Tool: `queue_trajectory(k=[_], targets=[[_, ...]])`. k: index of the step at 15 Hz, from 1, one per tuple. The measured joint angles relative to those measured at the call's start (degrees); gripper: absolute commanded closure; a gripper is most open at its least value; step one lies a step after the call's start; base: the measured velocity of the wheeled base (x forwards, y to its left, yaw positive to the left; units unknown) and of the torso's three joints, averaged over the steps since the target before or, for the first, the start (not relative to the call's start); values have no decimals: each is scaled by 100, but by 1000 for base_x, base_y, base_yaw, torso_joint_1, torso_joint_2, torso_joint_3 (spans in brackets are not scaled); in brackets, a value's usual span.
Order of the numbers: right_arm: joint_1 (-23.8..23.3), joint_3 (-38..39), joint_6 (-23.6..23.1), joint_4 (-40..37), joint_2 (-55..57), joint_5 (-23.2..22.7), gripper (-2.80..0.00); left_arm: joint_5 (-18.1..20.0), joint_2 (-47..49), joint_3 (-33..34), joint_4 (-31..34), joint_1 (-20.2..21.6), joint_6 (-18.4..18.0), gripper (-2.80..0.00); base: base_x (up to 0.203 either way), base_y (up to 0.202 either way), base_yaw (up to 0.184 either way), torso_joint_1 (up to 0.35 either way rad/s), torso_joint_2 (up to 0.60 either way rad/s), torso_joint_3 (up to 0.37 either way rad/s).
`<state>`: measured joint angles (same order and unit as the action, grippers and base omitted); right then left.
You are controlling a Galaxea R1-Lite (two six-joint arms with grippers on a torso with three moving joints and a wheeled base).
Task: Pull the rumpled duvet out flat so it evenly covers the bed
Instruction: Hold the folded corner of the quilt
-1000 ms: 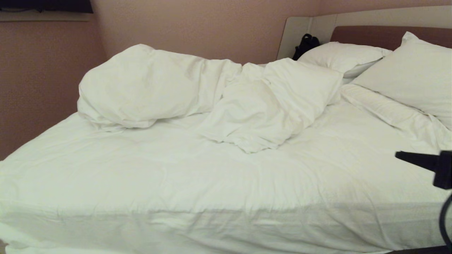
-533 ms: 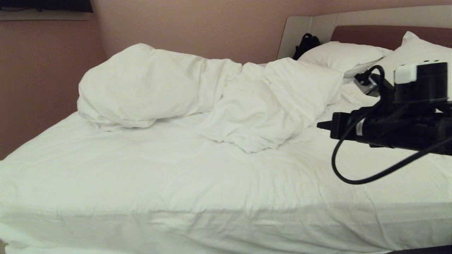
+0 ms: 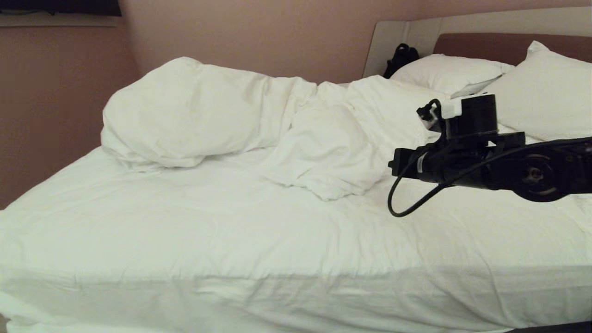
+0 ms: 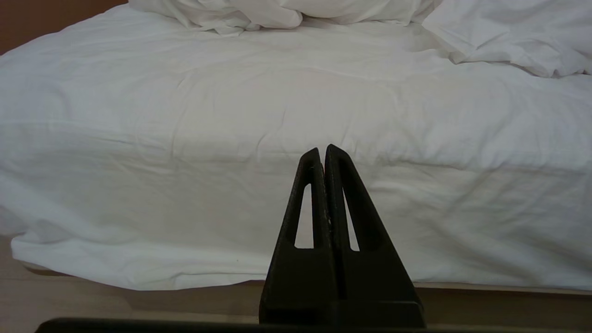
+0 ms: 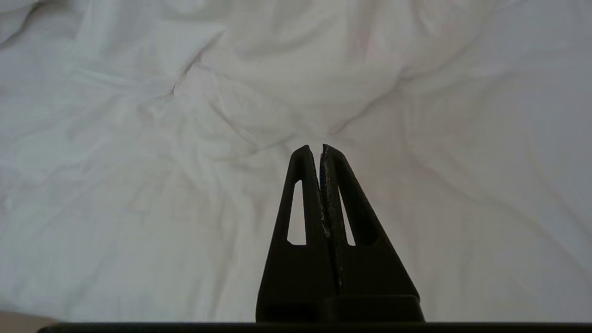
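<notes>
Bed [image 3: 138, 259]: low double, fills most of head view; the only holder in the scene. Pale headboard w/ brown padded panel at far right.
On bed – duvet [image 3: 194, 111]: white, puffy, bunched in a big heap across far side, near wall. A folded flap hangs toward centre, ending short of mid-bed. Near half of bed is not under the heap; flat creased white cloth there, draping over near edge.
On bed – pillows [image 3: 545, 101]: two white ones at head end, far right, leaning on headboard.
Dark bag [image 3: 400, 58]: black, behind far pillow, against headboard corner.
Right gripper [image 3: 392, 165]: arm reaches in from right, level over bed, tip just beside duvet flap's right edge; contact can't be told. Jaws pressed together, nothing between them. Wrist view: rumpled white cloth right ahead of tip.
Left gripper [image 4: 322, 150]: parked low in front of bed's near edge, well apart from duvet heap. Jaws pressed together, empty.
Floor [image 4: 92, 305]: light wood strip below bed edge.
</notes>
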<state>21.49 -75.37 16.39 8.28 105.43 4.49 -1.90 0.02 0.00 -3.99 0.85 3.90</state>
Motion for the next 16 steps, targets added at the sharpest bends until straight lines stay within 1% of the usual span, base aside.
queue_trajectory(k=[5,11,12,16], targets=[[2,-734,-46,404,954,48,0,0,0,0,0,0,1,0,0,0,0,0,0,0],[4,-1427,-173,740,1892,312,0,1,0,0,0,2,1,0,0,0,0,0,0,0],[4,-1507,-170,746,1998,355,-280,0,0,0,-2,0,1,0,0,0,0,0,0,0],[2,-1627,-179,727,2174,444,-280,-1,0,0,-3,0,0,0,0,0,0,0,0,0]])
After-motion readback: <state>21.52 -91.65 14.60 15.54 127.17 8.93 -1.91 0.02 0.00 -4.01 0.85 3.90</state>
